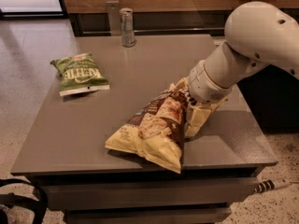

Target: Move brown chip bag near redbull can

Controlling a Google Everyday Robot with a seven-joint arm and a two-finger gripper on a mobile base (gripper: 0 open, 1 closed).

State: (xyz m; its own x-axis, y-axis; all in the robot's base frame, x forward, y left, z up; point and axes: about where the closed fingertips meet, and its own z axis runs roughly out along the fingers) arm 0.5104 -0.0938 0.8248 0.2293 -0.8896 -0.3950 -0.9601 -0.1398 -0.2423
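Note:
The brown chip bag lies tilted at the right front of the grey table. Its pale lower end rests near the front edge and its upper right end is raised. My gripper sits at that raised end, shut on the bag's crinkled top, with the white arm reaching in from the right. The fingers are mostly hidden behind the bag and wrist. The redbull can stands upright at the table's far edge, left of centre, well apart from the bag.
A smaller green chip bag lies flat on the left side of the table. A wooden-fronted counter runs behind the table. A cable lies on the floor at the lower right, and a dark object is at the lower left.

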